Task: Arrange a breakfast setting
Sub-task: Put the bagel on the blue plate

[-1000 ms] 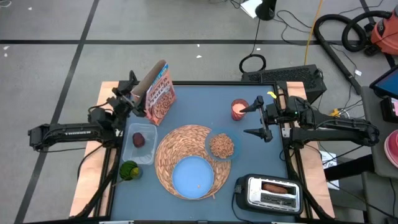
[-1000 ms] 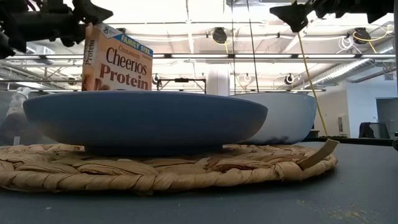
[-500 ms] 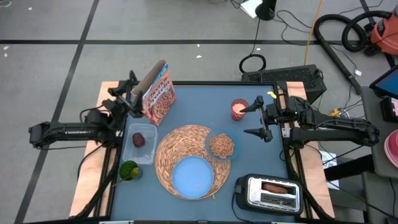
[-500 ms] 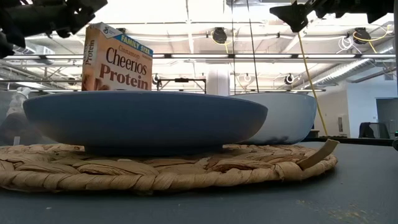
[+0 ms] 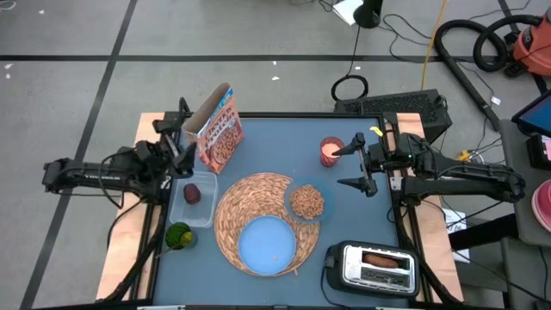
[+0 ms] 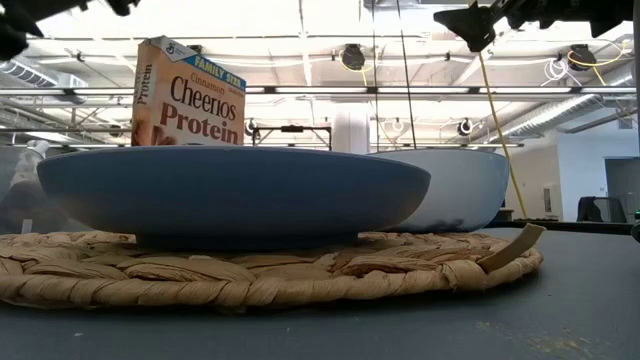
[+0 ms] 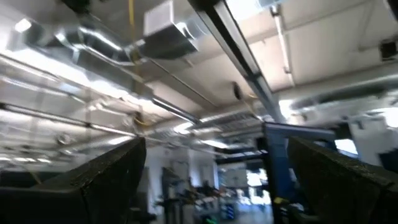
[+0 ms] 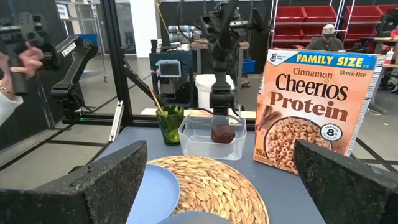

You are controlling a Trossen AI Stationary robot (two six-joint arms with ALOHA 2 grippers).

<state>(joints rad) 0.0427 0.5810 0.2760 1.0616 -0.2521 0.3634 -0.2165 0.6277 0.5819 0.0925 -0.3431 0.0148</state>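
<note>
The left claw [image 5: 178, 138] hangs with fingers spread, empty, just beside the upright cereal box [image 5: 220, 131] at the worktop's [image 5: 267, 146] far left. Nearer, the light-blue plate [image 5: 268, 244] and a cereal-filled bowl [image 5: 306, 201] rest on the woven placemat [image 5: 250, 202]. The right claw [image 5: 352, 166] waits agape, holding nothing, beyond the bowl.
</note>
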